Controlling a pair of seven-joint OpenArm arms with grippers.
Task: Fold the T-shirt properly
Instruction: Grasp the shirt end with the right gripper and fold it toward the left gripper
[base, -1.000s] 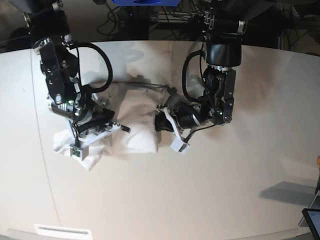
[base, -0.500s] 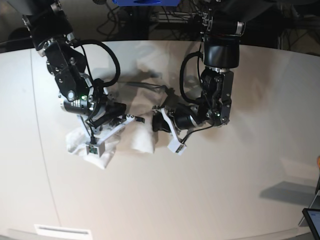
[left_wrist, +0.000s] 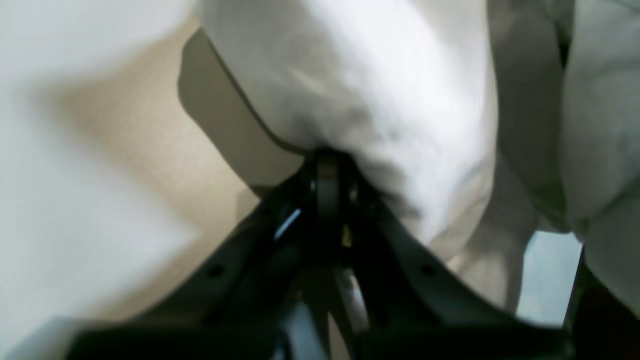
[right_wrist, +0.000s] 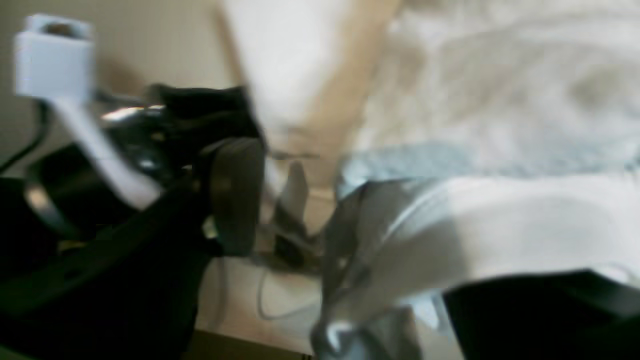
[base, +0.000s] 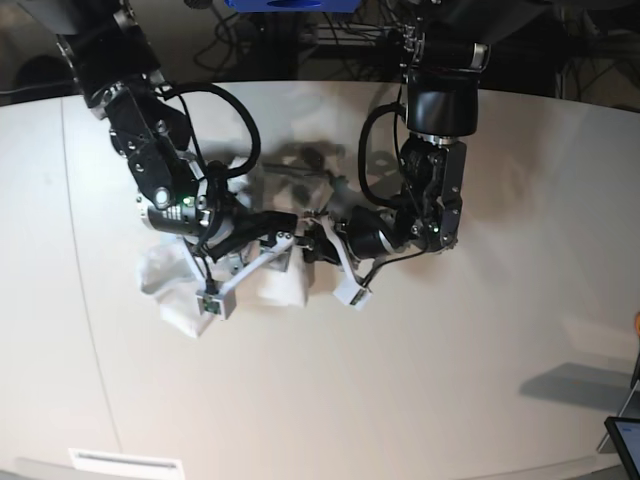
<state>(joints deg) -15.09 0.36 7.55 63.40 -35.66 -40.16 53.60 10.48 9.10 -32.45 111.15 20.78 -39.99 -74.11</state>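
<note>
The white T-shirt (base: 275, 288) lies bunched on the table between my two arms, with more of it spread toward the back (base: 270, 130). My left gripper (base: 315, 243) is on the base view's right. In the left wrist view the left gripper (left_wrist: 325, 165) is shut on a fold of the T-shirt (left_wrist: 380, 75). My right gripper (base: 272, 240) reaches in from the base view's left, close to the left one. The blurred right wrist view shows the right gripper (right_wrist: 295, 215) with jaws apart and T-shirt fabric (right_wrist: 500, 225) draped over its right side.
The off-white tabletop (base: 450, 380) stretches out to the front and right. A dark tablet corner (base: 625, 440) sits at the front right edge. A white label (base: 125, 462) lies at the front left. Cables hang behind the table (base: 350, 40).
My right arm has swung rightward across the shirt, dragging fabric toward the left gripper, and its jaws have gone from shut to apart. The left arm has barely moved.
</note>
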